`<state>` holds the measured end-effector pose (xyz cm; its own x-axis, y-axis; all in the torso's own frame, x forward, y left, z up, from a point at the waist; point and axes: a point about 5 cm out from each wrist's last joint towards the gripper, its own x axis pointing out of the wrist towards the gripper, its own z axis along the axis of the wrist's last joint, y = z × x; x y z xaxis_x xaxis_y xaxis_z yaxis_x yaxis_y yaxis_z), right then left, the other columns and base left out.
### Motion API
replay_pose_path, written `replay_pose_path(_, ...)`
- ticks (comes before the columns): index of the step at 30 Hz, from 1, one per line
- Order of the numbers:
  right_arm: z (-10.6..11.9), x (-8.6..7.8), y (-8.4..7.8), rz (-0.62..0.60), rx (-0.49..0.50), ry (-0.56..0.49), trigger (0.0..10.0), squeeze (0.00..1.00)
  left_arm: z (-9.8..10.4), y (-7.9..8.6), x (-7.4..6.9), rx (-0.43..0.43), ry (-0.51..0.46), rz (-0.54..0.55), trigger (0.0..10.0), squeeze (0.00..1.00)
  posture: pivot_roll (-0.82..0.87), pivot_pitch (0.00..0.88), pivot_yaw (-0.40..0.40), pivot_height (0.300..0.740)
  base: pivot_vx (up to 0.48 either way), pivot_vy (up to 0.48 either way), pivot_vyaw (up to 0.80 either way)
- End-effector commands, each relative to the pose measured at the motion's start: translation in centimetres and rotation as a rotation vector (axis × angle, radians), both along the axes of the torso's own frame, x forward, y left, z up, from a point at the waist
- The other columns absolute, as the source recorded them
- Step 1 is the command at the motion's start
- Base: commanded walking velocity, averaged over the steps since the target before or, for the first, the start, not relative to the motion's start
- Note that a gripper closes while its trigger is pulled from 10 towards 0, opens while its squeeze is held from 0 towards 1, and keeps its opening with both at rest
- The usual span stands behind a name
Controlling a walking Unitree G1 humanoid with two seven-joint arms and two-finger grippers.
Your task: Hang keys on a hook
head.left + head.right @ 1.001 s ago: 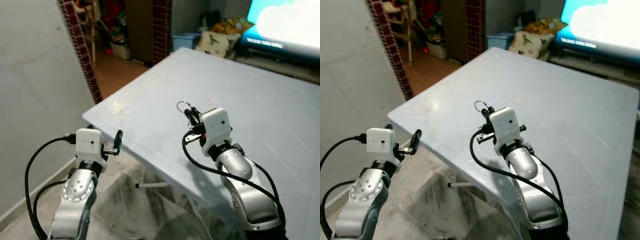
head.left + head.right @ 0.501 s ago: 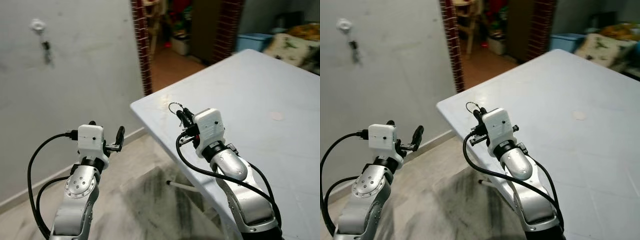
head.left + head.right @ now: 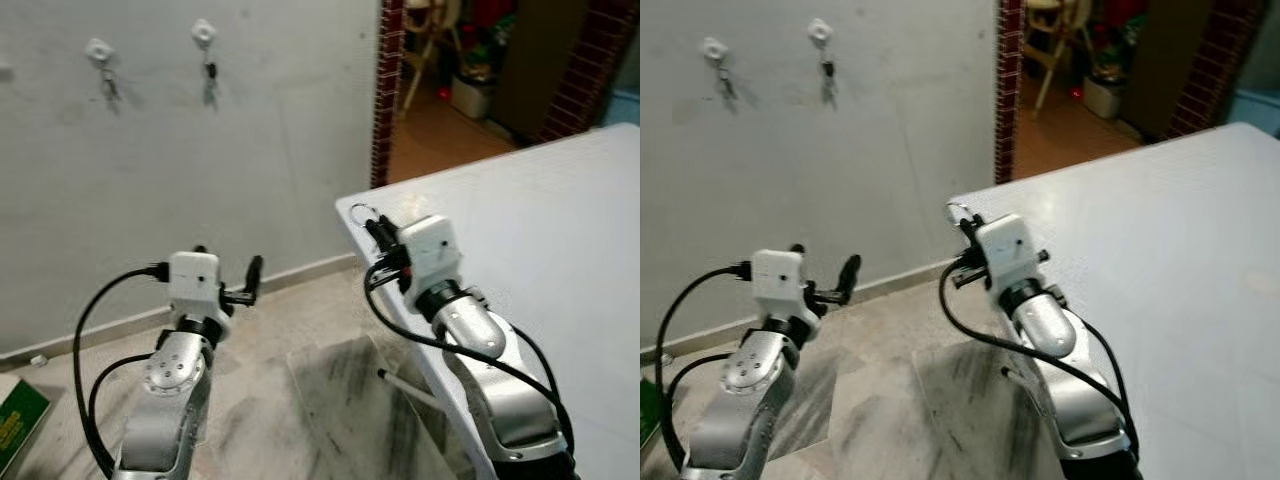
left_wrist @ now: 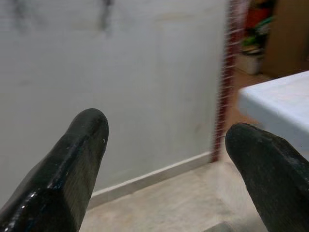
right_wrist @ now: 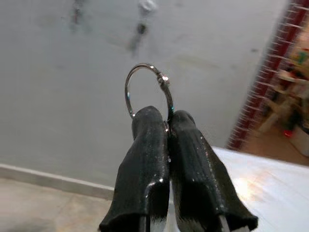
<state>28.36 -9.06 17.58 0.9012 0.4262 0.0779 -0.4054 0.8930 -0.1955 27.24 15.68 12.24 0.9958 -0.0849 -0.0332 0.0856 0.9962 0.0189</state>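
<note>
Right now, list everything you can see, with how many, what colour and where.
Key ring: one, silver, pinched in the right end effector.
Wall hooks: two, white, high on the grey wall, something dark hanging from each.
Table: one, pale grey, on the right.
Doorway: one, red brick edges, behind the table.
Box: one, green, on the floor at far left.
Left end effector: one, black fingers open, above the floor.
Right end effector: one, black fingers shut, above the table corner.

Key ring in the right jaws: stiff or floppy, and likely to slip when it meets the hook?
Probably stiff: the key ring holds a clean round loop above the shut right gripper. Likely light, being thin wire. It may swivel or slip, since smooth metal is pinched only at its lower edge. The wall hooks already carry hanging items.
</note>
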Motion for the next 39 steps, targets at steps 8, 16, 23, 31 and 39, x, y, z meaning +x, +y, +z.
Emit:
replay_pose_path(8, 0.0, 0.1, -0.2, 0.003, 0.007, 0.008, 10.0, 0.0, 0.3, -0.3, 0.2, -0.021, 0.002, -0.013, 10.0, 0.0, -0.01, 0.007, 0.053, 0.74, 0.0, 0.0, 0.65)
replay_pose_path(16, 0.0, 0.1, -0.1, 0.005, 0.012, 0.012, 10.0, 0.0, 0.3, -0.4, 0.3, -0.026, 0.005, -0.017, 10.0, 0.0, -0.01, 0.007, 0.053, 0.74, 0.0, 0.299, 0.0)
replay_pose_path(23, 0.0, 0.1, -0.2, 0.0, 0.014, 0.01, 10.0, 0.0, 0.3, -0.4, 0.4, -0.028, 0.004, -0.019, 10.0, 0.0, -0.01, 0.0, 0.055, 0.74, 0.0, 0.346, 0.0)
replay_pose_path(31, -0.6, 0.5, -2.8, -0.1, -0.027, 0.005, 10.0, 0.0, 1.0, -0.2, 0.8, -0.03, -0.011, -0.012, 10.0, 0.0, 0.0, 0.0, 0.055, 0.74, 0.0, 0.375, 0.0)
replay_pose_path(39, -2.0, 0.1, -5.7, -0.172, -0.093, 0.029, 10.0, 0.0, 0.7, 0.5, 0.4, -0.012, 0.008, -0.02, 10.0, 0.0, 0.0, 0.0, 0.071, 0.74, 0.0, 0.383, 0.0)
